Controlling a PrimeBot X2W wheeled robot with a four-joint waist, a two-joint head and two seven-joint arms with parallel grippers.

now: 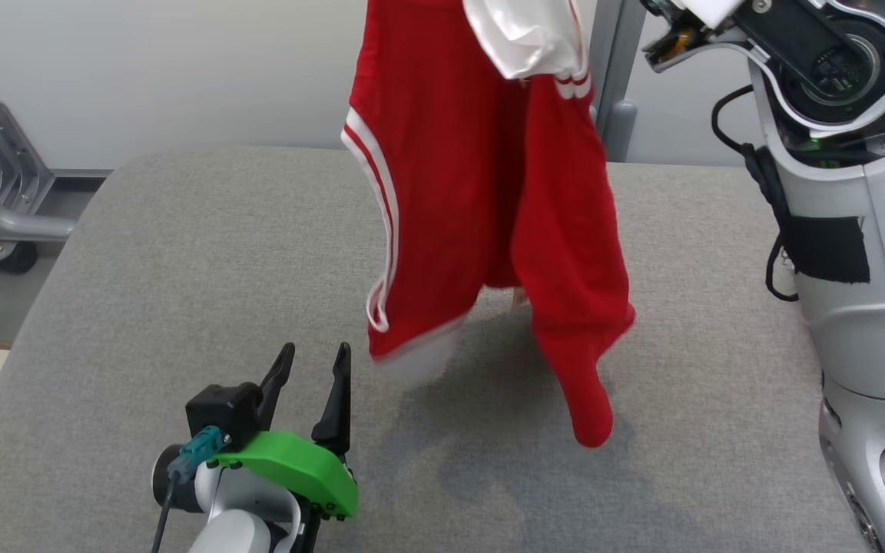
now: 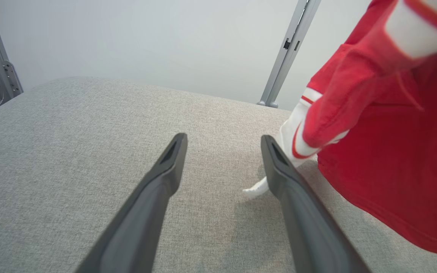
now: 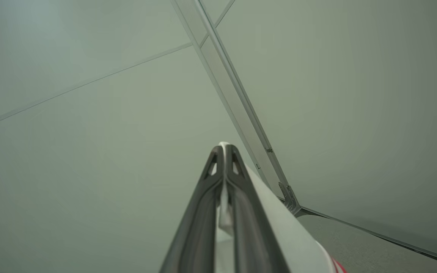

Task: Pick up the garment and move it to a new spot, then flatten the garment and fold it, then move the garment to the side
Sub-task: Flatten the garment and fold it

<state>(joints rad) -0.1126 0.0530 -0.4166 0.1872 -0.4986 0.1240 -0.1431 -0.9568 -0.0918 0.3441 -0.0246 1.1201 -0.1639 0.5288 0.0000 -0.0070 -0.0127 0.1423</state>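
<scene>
Nearest, the left gripper hovers spread and empty over the grey table, while the right gripper pinches the hanging red garment.

no readable text, no labels, no brand marks, no numbers or signs on anything here

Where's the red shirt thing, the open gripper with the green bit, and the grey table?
garment (image 1: pixel 442 192), head view, on its hanging red middle part.
left gripper (image 1: pixel 316 352), head view, midway between its open fingertips.
table (image 1: pixel 143 269), head view, on a bare grey patch.
</scene>
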